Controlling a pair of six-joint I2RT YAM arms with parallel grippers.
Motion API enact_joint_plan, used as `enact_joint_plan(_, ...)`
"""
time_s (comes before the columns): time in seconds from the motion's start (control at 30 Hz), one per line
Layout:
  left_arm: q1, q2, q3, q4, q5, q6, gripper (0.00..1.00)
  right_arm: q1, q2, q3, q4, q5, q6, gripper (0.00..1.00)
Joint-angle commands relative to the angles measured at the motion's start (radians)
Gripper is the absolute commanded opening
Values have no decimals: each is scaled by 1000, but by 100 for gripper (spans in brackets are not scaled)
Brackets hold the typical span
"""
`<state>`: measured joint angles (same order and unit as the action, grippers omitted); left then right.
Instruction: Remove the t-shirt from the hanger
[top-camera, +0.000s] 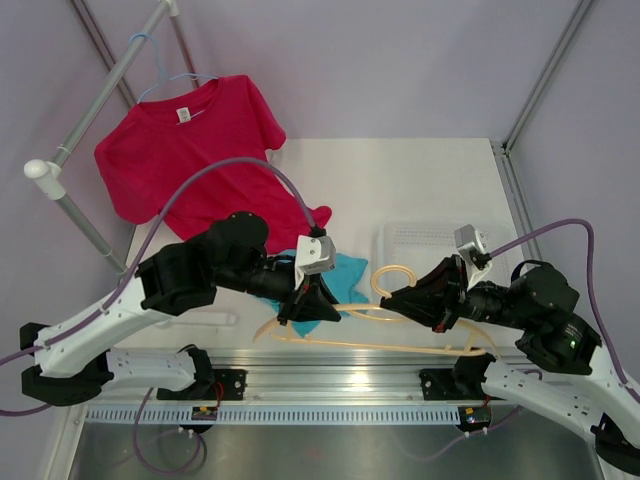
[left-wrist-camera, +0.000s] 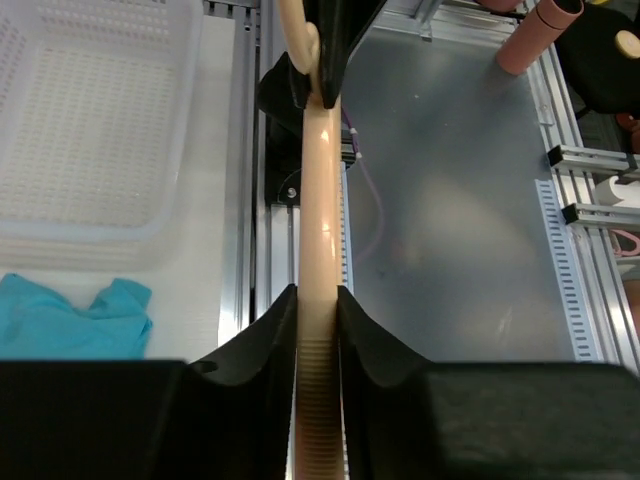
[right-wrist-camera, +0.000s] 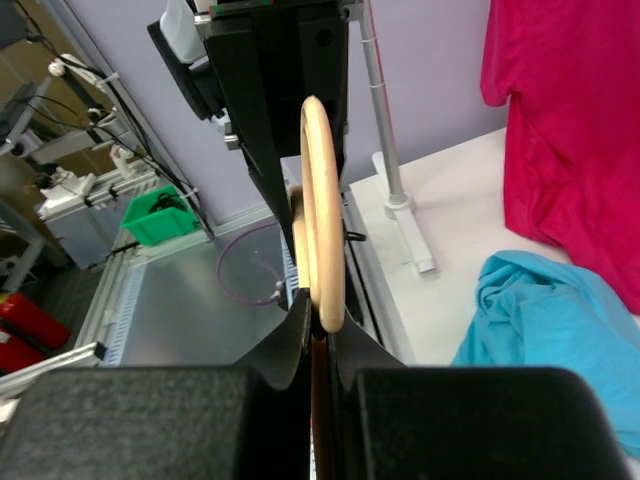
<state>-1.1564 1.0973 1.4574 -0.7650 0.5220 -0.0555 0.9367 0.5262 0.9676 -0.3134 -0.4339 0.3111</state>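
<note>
A cream plastic hanger (top-camera: 400, 347) is bare and held high over the table's front edge by both grippers. My left gripper (top-camera: 305, 300) is shut on its left arm, seen as a ribbed cream bar (left-wrist-camera: 322, 200) between the jaws. My right gripper (top-camera: 400, 300) is shut on the hanger near its hook (right-wrist-camera: 322, 200). A teal t-shirt (top-camera: 345, 275) lies crumpled on the table behind the left gripper, off the hanger; it also shows in the left wrist view (left-wrist-camera: 70, 320) and the right wrist view (right-wrist-camera: 550, 330).
A red t-shirt (top-camera: 190, 150) hangs on a light blue hanger (top-camera: 160, 75) from the grey rack pole (top-camera: 100, 100) at the back left. A white perforated basket (top-camera: 425, 240) stands on the table's right side.
</note>
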Motion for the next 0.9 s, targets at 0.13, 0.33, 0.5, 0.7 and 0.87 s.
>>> enact_joint_plan(0.13,-5,-62,-49,65,0,-24,0,-1,-9,2,77,-8,11,0)
enact_joint_plan(0.33,-5,-96,-104,138,-65,-96,0,-3,9,10,79,33,22,26)
enact_joint_plan(0.5,-5,-131,-144,185,-151,-184,0,-1,20,20,68,80,23,65)
enact_joint_plan(0.7,-3,-155,-183,184,-288,-248,0,-1,32,14,68,141,26,80)
enact_joint_plan(0.87,-3,-165,-180,87,-514,-320,0,-3,18,20,21,317,49,89)
